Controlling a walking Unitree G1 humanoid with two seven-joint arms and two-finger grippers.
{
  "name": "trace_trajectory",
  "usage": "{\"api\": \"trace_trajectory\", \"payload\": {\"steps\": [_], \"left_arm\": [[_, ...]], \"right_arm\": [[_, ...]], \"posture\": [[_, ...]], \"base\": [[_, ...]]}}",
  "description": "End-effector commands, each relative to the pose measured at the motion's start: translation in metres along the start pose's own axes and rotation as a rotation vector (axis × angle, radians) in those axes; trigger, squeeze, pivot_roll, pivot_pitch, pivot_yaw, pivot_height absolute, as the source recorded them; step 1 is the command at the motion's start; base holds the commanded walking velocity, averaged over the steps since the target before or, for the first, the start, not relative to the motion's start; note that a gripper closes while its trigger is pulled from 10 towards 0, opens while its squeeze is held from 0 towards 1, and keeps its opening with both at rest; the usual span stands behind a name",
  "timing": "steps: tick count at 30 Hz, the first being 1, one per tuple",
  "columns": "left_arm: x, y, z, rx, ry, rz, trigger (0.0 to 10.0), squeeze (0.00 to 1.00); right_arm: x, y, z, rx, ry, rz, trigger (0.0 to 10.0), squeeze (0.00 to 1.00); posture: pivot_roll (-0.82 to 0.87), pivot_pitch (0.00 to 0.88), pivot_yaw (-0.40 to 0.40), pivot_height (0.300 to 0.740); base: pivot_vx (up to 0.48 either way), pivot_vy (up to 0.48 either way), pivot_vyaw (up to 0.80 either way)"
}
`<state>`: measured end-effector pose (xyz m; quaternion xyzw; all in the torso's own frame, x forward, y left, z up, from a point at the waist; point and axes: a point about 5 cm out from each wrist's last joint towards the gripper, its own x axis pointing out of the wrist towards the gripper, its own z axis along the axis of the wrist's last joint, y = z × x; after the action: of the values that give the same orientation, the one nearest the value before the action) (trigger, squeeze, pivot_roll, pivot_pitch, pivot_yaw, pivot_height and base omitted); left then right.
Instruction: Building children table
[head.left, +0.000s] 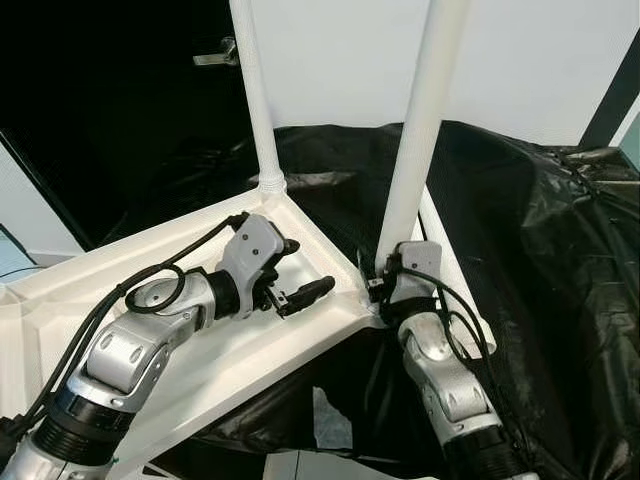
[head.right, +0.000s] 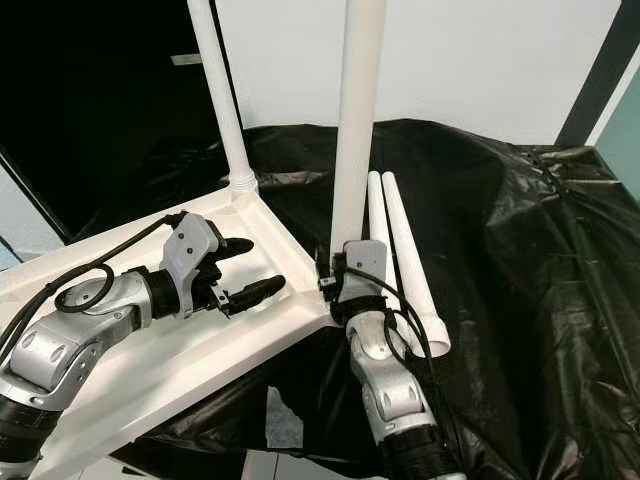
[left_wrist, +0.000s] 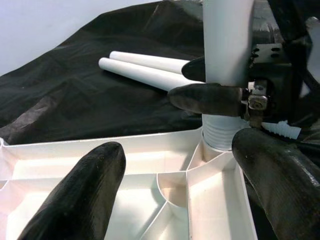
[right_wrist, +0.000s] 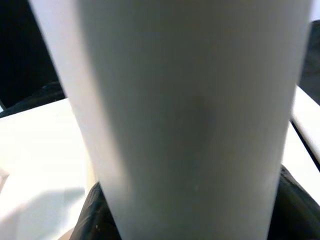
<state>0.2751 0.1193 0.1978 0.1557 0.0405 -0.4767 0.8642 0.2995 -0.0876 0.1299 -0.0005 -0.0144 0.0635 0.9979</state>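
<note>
A white table top (head.left: 200, 350) lies upside down, its ribbed underside facing up. One white leg (head.left: 255, 100) stands upright in the far corner socket. A second leg (head.left: 420, 130) stands at the near right corner, its threaded base (left_wrist: 220, 135) at the socket. My right gripper (head.left: 385, 275) is shut on this leg just above the base; its black fingers (left_wrist: 210, 98) wrap the tube, seen close up as the leg (right_wrist: 190, 115) in the right wrist view. My left gripper (head.left: 300, 270) hovers open over the underside, pointing toward that corner. Two loose legs (head.right: 400, 250) lie side by side.
A crumpled black plastic sheet (head.left: 540, 260) covers the surface under and to the right of the table top. Behind it is a white wall (head.left: 520, 60), with a dark door and its handle (head.left: 218, 55) at the back left.
</note>
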Motion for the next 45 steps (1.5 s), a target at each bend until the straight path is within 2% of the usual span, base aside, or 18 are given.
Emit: {"api": "trace_trajectory", "payload": {"steps": [1,2,3,4,5,11,13,19,20,21,23,25,30,34,40,45], "left_arm": [[-0.001,0.0,0.002,0.009,0.0,-0.062,10.0,0.0],[-0.001,0.0,0.002,0.009,0.0,-0.062,10.0,0.0],[-0.001,0.0,0.001,0.007,-0.001,-0.061,10.0,0.0],[-0.001,0.0,0.001,0.007,-0.001,-0.061,10.0,0.0],[-0.001,-0.001,0.001,0.006,-0.001,-0.06,10.0,0.0],[-0.002,-0.001,0.001,0.005,-0.003,-0.059,10.0,0.0],[-0.002,-0.001,0.001,0.004,-0.003,-0.059,10.0,0.0],[-0.002,-0.001,0.001,0.005,-0.003,-0.062,10.0,0.0],[-0.002,-0.001,0.001,0.006,-0.003,-0.062,10.0,0.0],[-0.002,-0.001,0.001,0.006,-0.003,-0.062,10.0,0.0],[-0.001,-0.001,0.001,0.006,-0.004,-0.063,10.0,0.0],[-0.001,-0.001,0.001,0.005,-0.006,-0.064,10.0,0.0],[0.001,-0.001,0.002,0.003,-0.01,-0.067,10.0,0.0],[0.003,-0.001,0.002,0.004,-0.014,-0.069,10.0,0.0],[0.001,0.0,0.002,0.005,-0.013,-0.066,10.0,0.0],[-0.001,0.001,0.001,0.005,-0.011,-0.064,10.0,0.0]], "right_arm": [[-0.007,-0.01,-0.032,-0.051,0.178,-0.064,10.0,0.0],[-0.007,-0.01,-0.032,-0.051,0.178,-0.064,10.0,0.0],[-0.006,-0.005,-0.03,-0.151,0.164,-0.03,10.0,0.0],[-0.006,-0.005,-0.03,-0.151,0.164,-0.03,10.0,0.0],[-0.007,-0.003,-0.032,-0.206,0.173,-0.01,10.0,0.0],[-0.009,0.0,-0.036,-0.281,0.193,0.032,10.0,0.0],[-0.01,0.001,-0.035,-0.358,0.17,0.049,10.0,0.0],[-0.012,-0.001,-0.035,-0.281,0.184,0.029,10.0,0.0],[-0.012,-0.001,-0.027,-0.217,0.145,0.022,10.0,0.0],[-0.012,-0.001,-0.027,-0.217,0.145,0.022,10.0,0.0],[-0.012,-0.002,-0.016,-0.127,0.084,0.017,10.0,0.0],[-0.012,-0.005,-0.007,-0.085,0.032,0.009,10.0,0.0],[-0.011,-0.01,-0.005,-0.116,0.028,0.007,10.0,0.0],[-0.013,-0.016,-0.014,-0.151,0.061,0.012,10.0,0.0],[-0.017,-0.022,-0.021,-0.141,0.06,0.044,10.0,0.0],[-0.019,-0.028,-0.027,-0.092,0.07,0.117,10.0,0.0]], "posture": [[0.11,0.0,0.031,0.74],[0.11,0.0,0.031,0.74],[0.11,0.0,0.028,0.74],[0.11,0.0,0.028,0.74],[0.11,0.0,0.026,0.74],[0.11,0.0,0.023,0.74],[0.11,0.0,0.023,0.74],[0.11,0.0,0.025,0.74],[0.11,0.0,0.026,0.74],[0.11,0.0,0.026,0.74],[0.11,0.0,0.026,0.74],[0.1,0.0,0.026,0.74],[0.09,0.0,0.025,0.74],[0.09,0.0,0.026,0.74],[0.09,0.0,0.029,0.74],[0.09,0.0,0.032,0.74]], "base": [[0.0,0.0,0.0],[0.0,0.0,0.0],[0.0,0.0,0.0],[0.0,0.0,0.0],[0.0,0.0,0.0],[0.0,0.0,0.0],[0.0,0.0,0.0],[0.0,0.0,0.0],[0.0,0.0,0.0],[0.0,0.0,0.0],[0.0,0.0,0.0],[0.0,0.0,0.0],[0.0,0.0,0.0],[0.0,0.0,0.0],[0.0,0.0,0.0],[0.0,0.0,0.0]]}}
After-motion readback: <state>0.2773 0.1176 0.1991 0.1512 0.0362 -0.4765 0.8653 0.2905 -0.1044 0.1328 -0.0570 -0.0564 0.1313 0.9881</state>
